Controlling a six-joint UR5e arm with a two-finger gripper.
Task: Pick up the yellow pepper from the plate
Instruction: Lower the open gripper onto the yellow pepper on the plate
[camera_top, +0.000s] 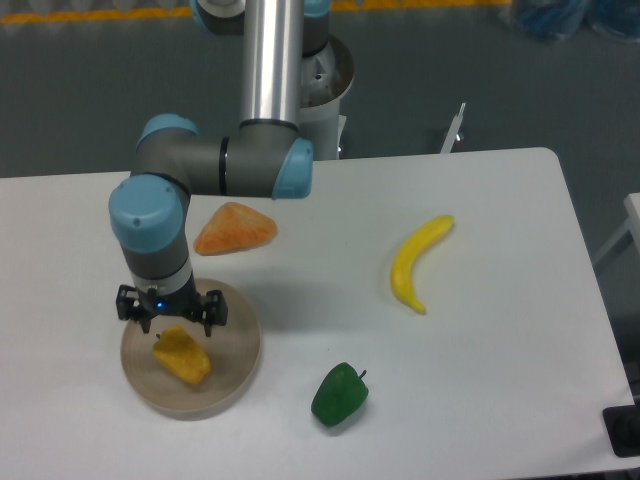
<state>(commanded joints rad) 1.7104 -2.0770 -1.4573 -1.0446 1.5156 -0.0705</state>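
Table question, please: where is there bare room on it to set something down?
The table is bare right of the banana and the green pepper, and along its far-left edge. The near-left is crowded: the plate holds the yellow pepper, the open gripper above it, an orange piece behind.

- The UR5e arm (270, 90) comes in from the top of the view as a long silver tube.
- At its lower end, a grey elbow link with blue caps turns left toward the wrist.
- The wrist (152, 235) points straight down, its blue cap facing the camera.
- A small blue light shows on the black mount under the wrist.
- The gripper (168, 318) hangs below it with its two black fingers spread apart to left and right, jaws parted.
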